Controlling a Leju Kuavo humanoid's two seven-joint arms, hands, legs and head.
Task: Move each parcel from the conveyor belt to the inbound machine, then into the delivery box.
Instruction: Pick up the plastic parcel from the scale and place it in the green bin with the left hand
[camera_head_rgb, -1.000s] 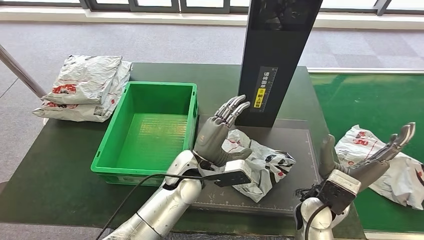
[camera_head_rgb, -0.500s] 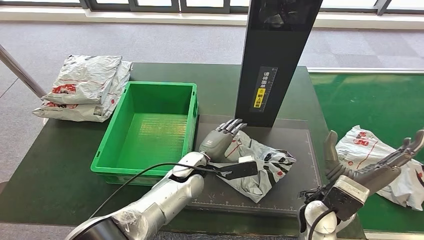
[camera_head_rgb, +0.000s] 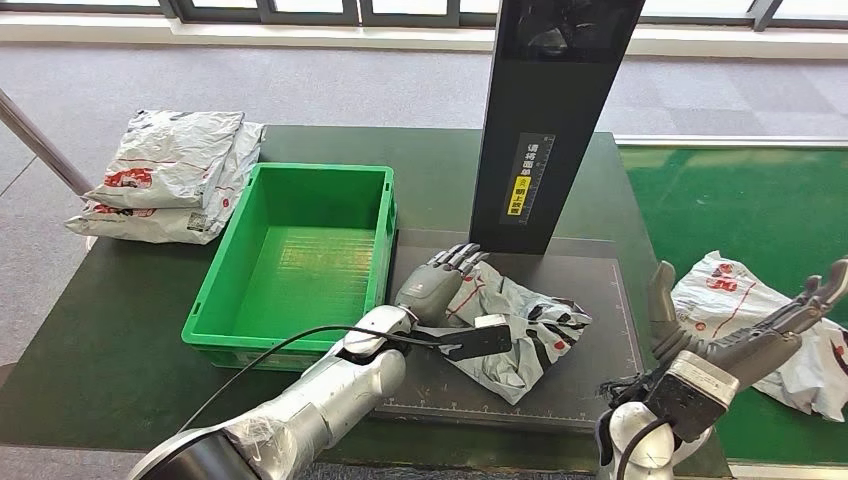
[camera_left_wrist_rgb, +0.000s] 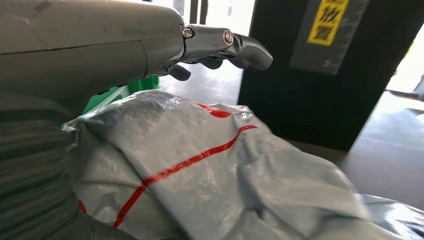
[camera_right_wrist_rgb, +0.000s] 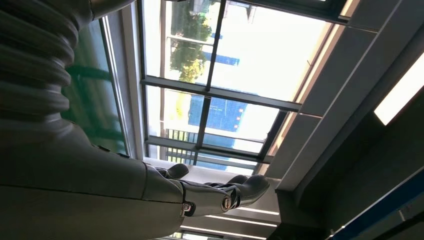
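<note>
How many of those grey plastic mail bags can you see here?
4: two stacked on the table left of the green box, one under the left hand, one on the green belt. More may be hidden.

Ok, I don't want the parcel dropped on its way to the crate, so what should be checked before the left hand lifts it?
1. Left hand on the crumpled grey plastic parcel with red stripes: ok, it lies on the parcel's near-crate end.
2. Fingers closed around the parcel: not yet; the left wrist view shows them arched above the plastic, no clear grip.
3. Parcel lies on the black scanning mat in front of the black scanner column: ok.
4. Green plastic crate has room: ok, nothing shows inside.
5. Right hand out of the way: ok, open, raised near the parcel on the green conveyor belt.
</note>
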